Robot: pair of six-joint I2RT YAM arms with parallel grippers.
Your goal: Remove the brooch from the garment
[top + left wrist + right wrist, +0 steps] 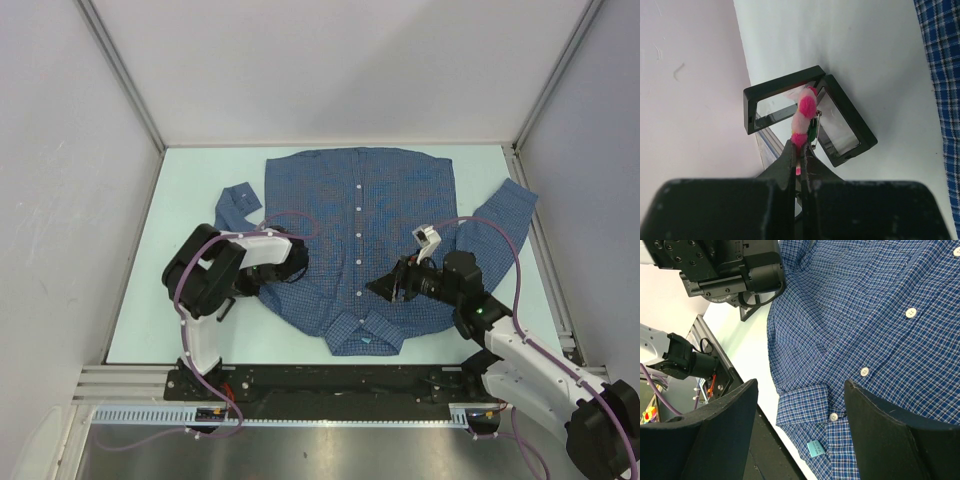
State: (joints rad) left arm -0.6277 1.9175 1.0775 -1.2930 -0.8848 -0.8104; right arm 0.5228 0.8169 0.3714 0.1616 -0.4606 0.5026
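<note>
The brooch [804, 112], a fuzzy pink and white flower with a metal pin, is pinched edge-on in my left gripper [800, 150], which is shut on it. It hangs off the shirt, over an open black hinged frame box [785, 87] on the table. The garment [390, 200], a blue checked shirt with white buttons, lies flat with its collar toward the arms. Its edge shows at the right of the left wrist view [945, 75]. My right gripper [800, 385] is open and empty above the collar area [805, 405]. In the top view the left gripper [240, 285] sits at the shirt's left edge and the right gripper [385, 288] over its lower right front.
The pale table [200, 190] is walled on three sides. A metal rail [330, 378] runs along the near edge. The shirt's sleeves spread toward the left [238, 205] and right [505, 215]. The left arm's body [725, 265] shows in the right wrist view.
</note>
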